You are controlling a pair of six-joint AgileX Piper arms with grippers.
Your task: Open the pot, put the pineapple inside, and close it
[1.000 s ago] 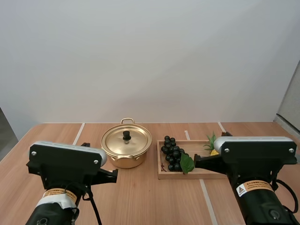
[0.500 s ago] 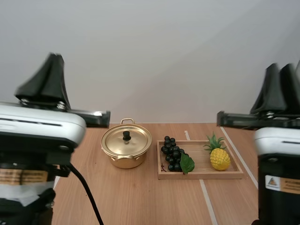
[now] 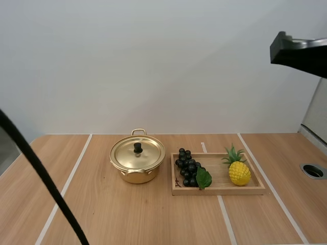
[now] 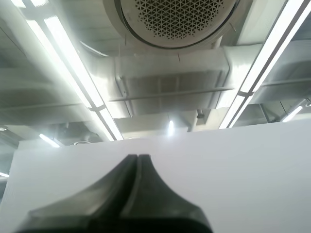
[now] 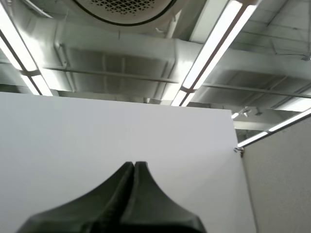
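The left gripper point(image 4: 138, 162) is seen in the left wrist view pointed upward. Its two black fingers are pressed together into one dark wedge, and nothing is held. The right gripper point(image 5: 134, 167) is tilted up the same way, closed tight on nothing. In the high view a dark piece of the right arm point(image 3: 299, 50) is seen high above the table point(image 3: 127, 219), well apart from the things on it. The gold pot point(image 3: 137, 166) is set at the left, with its lid point(image 3: 145, 154) on. Just beside it on the right a wooden tray point(image 3: 219, 191) is laid. A bunch of dark grapes point(image 3: 188, 167) is found at the tray's left end. The yellow pineapple point(image 3: 239, 172) is stood upright at its right end.
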